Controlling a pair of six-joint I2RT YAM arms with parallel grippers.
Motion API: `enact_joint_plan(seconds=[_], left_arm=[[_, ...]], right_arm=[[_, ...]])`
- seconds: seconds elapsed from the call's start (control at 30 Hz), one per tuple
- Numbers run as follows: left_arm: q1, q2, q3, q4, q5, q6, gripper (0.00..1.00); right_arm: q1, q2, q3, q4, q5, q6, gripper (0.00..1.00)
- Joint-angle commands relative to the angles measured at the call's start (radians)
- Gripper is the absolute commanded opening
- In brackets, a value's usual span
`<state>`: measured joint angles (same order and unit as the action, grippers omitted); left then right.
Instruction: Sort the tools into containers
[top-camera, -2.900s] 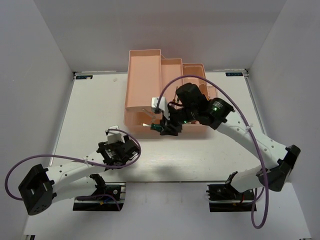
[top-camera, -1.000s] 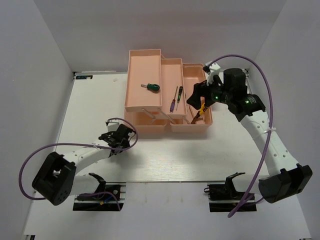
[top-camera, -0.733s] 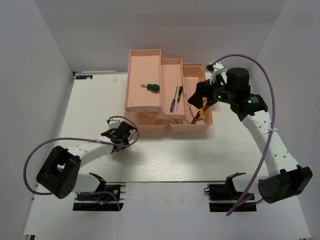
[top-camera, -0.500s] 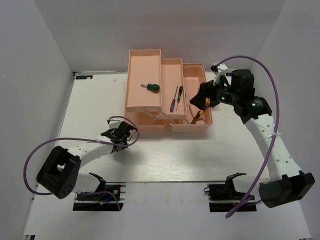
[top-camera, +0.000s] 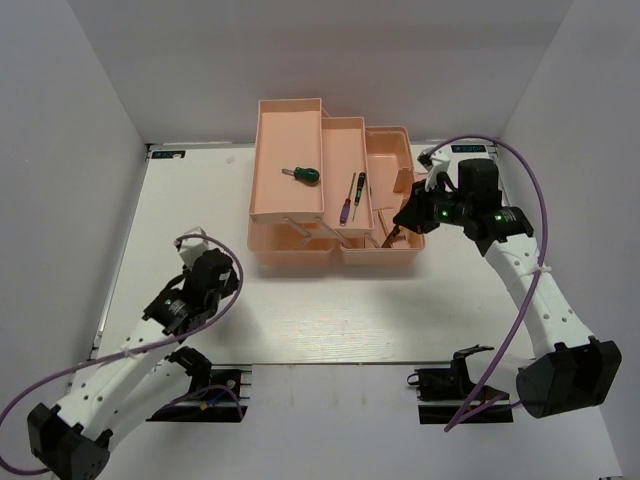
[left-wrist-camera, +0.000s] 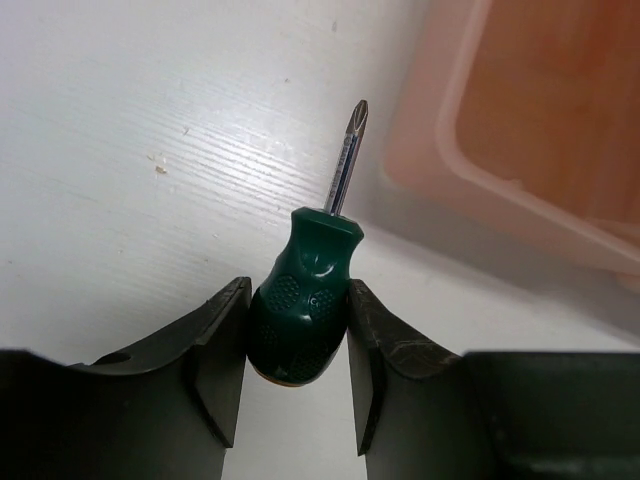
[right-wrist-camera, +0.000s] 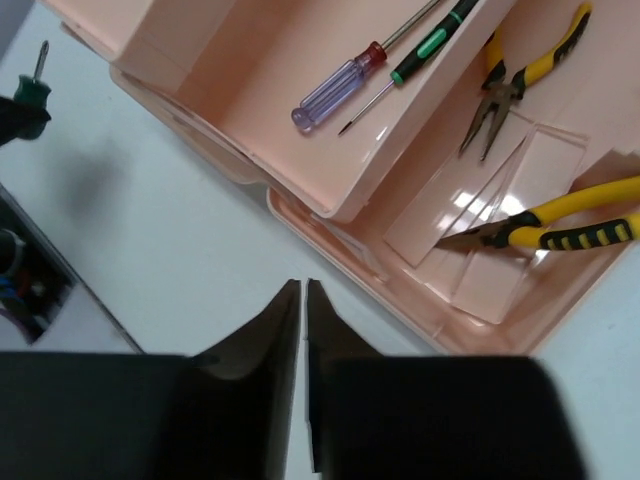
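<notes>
A stubby green screwdriver (left-wrist-camera: 305, 300) with an orange butt is clamped by its handle in my left gripper (left-wrist-camera: 297, 330), its tip pointing toward the pink toolbox (left-wrist-camera: 520, 130). In the top view that gripper (top-camera: 203, 272) hangs over the table, left of and nearer than the toolbox (top-camera: 290, 250). The far left tray holds another green stubby screwdriver (top-camera: 302, 175). A purple-handled screwdriver (right-wrist-camera: 340, 85) and a dark green-handled one (right-wrist-camera: 430, 40) lie in the middle tray. Two yellow-and-black pliers (right-wrist-camera: 520, 85) (right-wrist-camera: 560, 232) rest in the right compartment. My right gripper (right-wrist-camera: 303, 285) is shut and empty near the box's right front (top-camera: 403, 218).
White walls close in the table on the left, right and back. The arms' base mounts (top-camera: 195, 390) (top-camera: 465, 382) sit at the near edge. Purple cables (top-camera: 520, 170) loop off both arms.
My left arm has risen a little, carrying the stubby screwdriver. My right gripper has shut and dropped slightly beside the box.
</notes>
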<state>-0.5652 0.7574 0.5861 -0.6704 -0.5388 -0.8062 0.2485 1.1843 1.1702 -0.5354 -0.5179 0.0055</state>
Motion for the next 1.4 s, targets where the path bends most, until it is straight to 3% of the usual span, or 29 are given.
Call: enact_joint_plan(seconds=[0.0,0.03,0.23,0.27,0.3,0.33,0.37,0.4,0.53,0.73,0.83,0.87,0.9,1.0,1.2,1.37], left_arm=[[-0.004,-0.090,0.067,-0.066,-0.023,-0.021,0.00],[-0.004,-0.107,0.089,-0.054,-0.023,-0.010,0.00],[-0.004,-0.132,0.202,0.162,0.097,0.198,0.00],[-0.004,-0.089,0.225,0.217,0.132,0.220,0.00],[-0.004,-0.061,0.278,0.263,0.169,0.251,0.00],[-0.004,-0.031,0.303,0.264,0.169,0.265,0.00],[-0.004,0.003,0.329,0.308,0.200,0.278,0.00],[-0.004,0.073,0.357,0.327,0.213,0.291,0.00],[-0.004,0.242,0.487,0.419,0.237,0.328,0.00],[0.014,0.494,0.658,0.453,0.237,0.360,0.00],[0.014,0.606,0.722,0.453,0.237,0.369,0.10],[0.014,0.626,0.736,0.453,0.237,0.378,0.28],[0.014,0.644,0.765,0.453,0.237,0.378,0.40],[0.014,0.686,0.816,0.425,0.226,0.403,0.61],[0.014,0.608,0.840,0.393,0.166,0.452,0.78],[0.014,0.394,0.672,0.322,0.096,0.452,0.79]], right_arm=[[-0.009,-0.018,-0.014,0.051,-0.042,-0.001,0.07],[-0.012,-0.017,-0.023,0.054,-0.050,-0.001,0.01],[-0.011,0.008,-0.063,0.012,-0.168,-0.177,0.00],[-0.014,0.020,-0.064,-0.064,-0.238,-0.297,0.06],[-0.008,0.040,-0.063,-0.133,-0.351,-0.403,0.23],[-0.005,0.040,-0.064,-0.205,-0.352,-0.404,0.31],[-0.005,0.055,-0.066,-0.236,-0.428,-0.543,0.38],[-0.002,0.058,-0.079,-0.254,-0.441,-0.574,0.49],[0.026,0.038,-0.135,-0.278,-0.421,-0.686,0.56],[0.078,-0.017,-0.227,-0.173,-0.317,-0.728,0.63],[0.110,-0.006,-0.213,-0.184,-0.297,-0.743,0.68],[0.123,-0.003,-0.210,-0.178,-0.292,-0.743,0.68],[0.130,0.001,-0.208,-0.160,-0.274,-0.739,0.69],[0.184,0.034,-0.190,-0.127,-0.257,-0.736,0.73],[0.325,0.167,-0.112,-0.057,-0.188,-0.779,0.71],[0.449,0.268,-0.006,0.031,-0.039,-0.794,0.71]])
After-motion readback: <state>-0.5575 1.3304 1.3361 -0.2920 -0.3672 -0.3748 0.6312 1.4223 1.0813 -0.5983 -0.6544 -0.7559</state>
